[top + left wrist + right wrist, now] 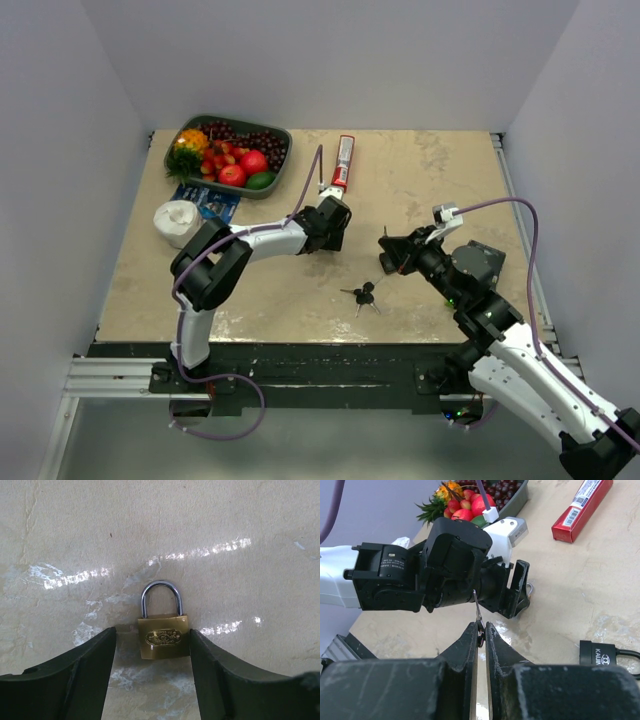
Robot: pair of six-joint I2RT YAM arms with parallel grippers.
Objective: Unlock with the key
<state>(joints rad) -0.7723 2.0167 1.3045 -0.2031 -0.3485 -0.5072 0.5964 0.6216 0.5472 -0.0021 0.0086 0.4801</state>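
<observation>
The small brass padlock [164, 639] lies flat on the table between my left gripper's [152, 640] open fingers. The right finger [215, 670] touches its side, while the left finger [85, 675] stands a small gap away. In the top view that gripper [335, 222] covers the padlock. My right gripper [480, 627] is shut on a thin silver key blade [477, 605] on a small ring, pointing toward the back of the table. The bunch of black-headed keys [362, 295] lies on the table near my right gripper [390, 262].
A black padlock [600, 655] lies below my right gripper. A red box [344, 162], a tray of fruit [228, 152], a white roll [178, 220] and a blue packet [208, 200] sit at the back left.
</observation>
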